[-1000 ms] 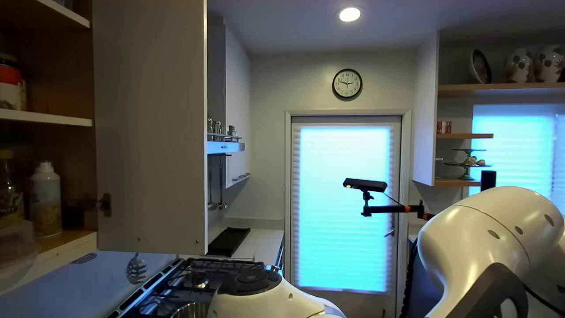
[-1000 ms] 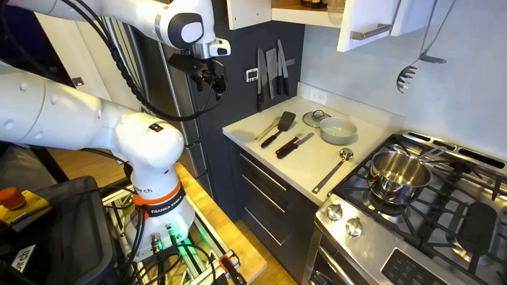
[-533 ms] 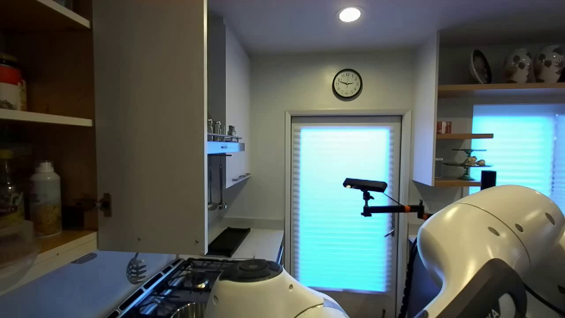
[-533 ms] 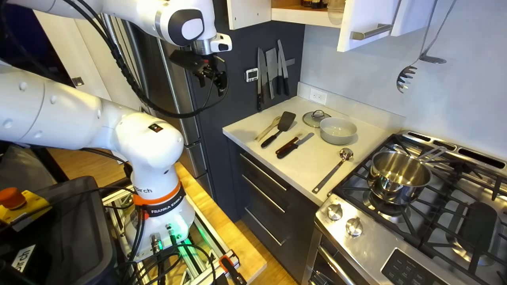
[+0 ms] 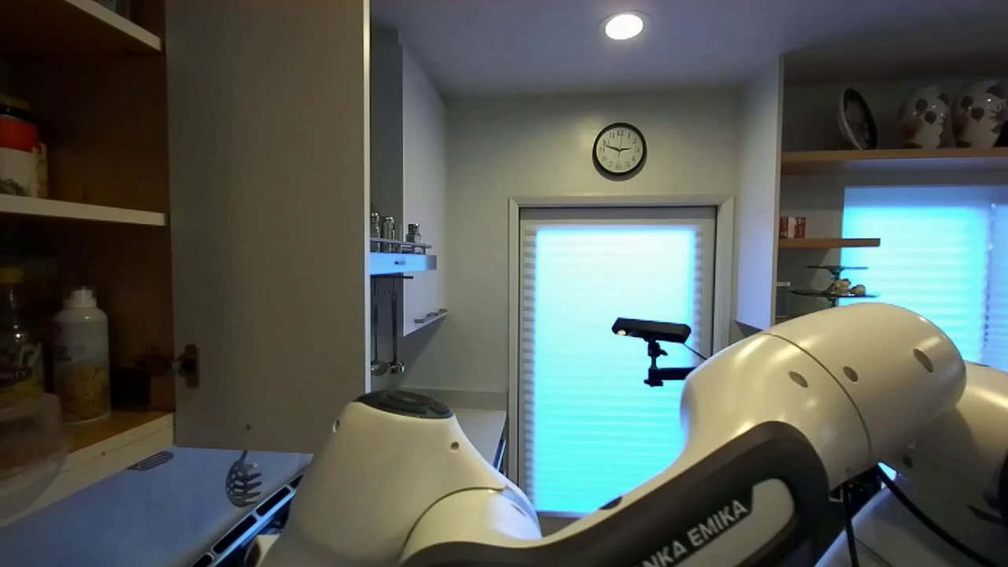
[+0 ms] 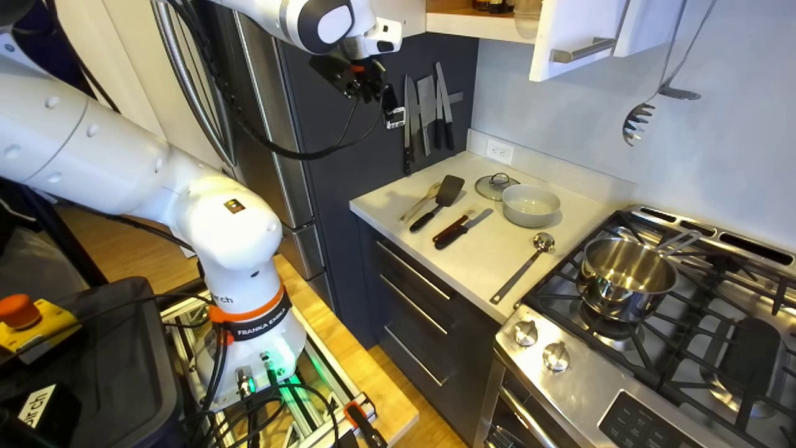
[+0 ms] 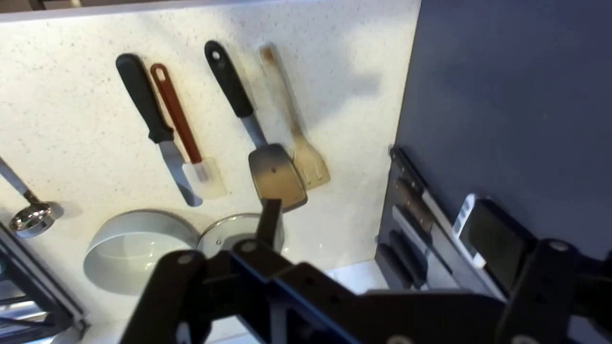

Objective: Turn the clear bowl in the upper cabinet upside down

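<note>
Pale counter (image 6: pixel 479 267) meets a dark panel (image 6: pixel 373 177) at its 10 o'clock side, and the stove (image 6: pixel 578 386) runs out of frame at 4 o'clock. Much of the clear bowl (image 5: pixel 33 453) is out of sight: it rests low in the open upper cabinet (image 5: pixel 102 134), where the frame slices it off at 8 o'clock. In an exterior view the same clear bowl (image 6: pixel 528 22) shows near 1 o'clock, its upper part lost past the frame. In an exterior view the arm (image 5: pixel 819 378) covers most of the stove. Wall knives (image 6: pixel 426 102) overlap, so their number is unsure. The gripper (image 7: pixel 380 215), well apart from the bowl, has its jaws spread wide; in the wrist view one jaw hides part of the glass lid (image 7: pixel 222 229) at 7 o'clock, the other part of the timer (image 7: pixel 464 215) toward 4 o'clock, and I cannot tell whether it touches. The bowl's rounded end points to 6 o'clock, lapping over the cabinet's front edge; which way the mouth faces I cannot tell, and with so much cropped its long axis cannot be read. Counted: one clear bowl, with at least two bottles (image 5: pixel 81 358) near it in the cabinet; on the counter one grey bowl (image 6: pixel 532 216), one glass lid, one ladle (image 6: pixel 522 269), one black turner (image 7: pixel 272 165), one wooden spatula (image 7: pixel 308 162), one red-handled scraper (image 7: pixel 180 119) and one black-handled knife (image 7: pixel 147 102); on the stove one saucepan (image 6: pixel 615 298); two utensils (image 6: pixel 635 124) hanging at 2 o'clock.
</note>
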Controlling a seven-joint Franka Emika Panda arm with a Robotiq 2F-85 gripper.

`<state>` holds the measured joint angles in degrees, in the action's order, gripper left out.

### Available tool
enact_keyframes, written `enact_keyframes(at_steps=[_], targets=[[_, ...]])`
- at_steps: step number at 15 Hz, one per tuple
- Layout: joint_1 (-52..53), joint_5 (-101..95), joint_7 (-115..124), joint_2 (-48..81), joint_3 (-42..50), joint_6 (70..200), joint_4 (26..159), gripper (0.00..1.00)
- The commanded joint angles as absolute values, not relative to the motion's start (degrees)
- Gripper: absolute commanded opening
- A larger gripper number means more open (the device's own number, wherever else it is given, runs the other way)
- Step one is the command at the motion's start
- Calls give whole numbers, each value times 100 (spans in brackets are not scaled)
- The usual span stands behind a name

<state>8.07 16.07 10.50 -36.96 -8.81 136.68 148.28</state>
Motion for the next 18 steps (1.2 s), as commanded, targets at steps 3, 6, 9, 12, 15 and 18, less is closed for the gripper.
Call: enact_keyframes(at_steps=[3,6,9,12,15,18], targets=[[322,1149,1741,-2909,-1065,14083,13871,100],[421,1100,1617,-2973,-960,14039,13877,100],[404,1039,1662,-2882,-1008,14040,13774,100],[236,1093,2069,-2854,-1029,14260,13772,100],[140,1414,2503,-2722,-852,14664,13624,100],[83,1767,2803,-2533,-704,15135,13412,100]])
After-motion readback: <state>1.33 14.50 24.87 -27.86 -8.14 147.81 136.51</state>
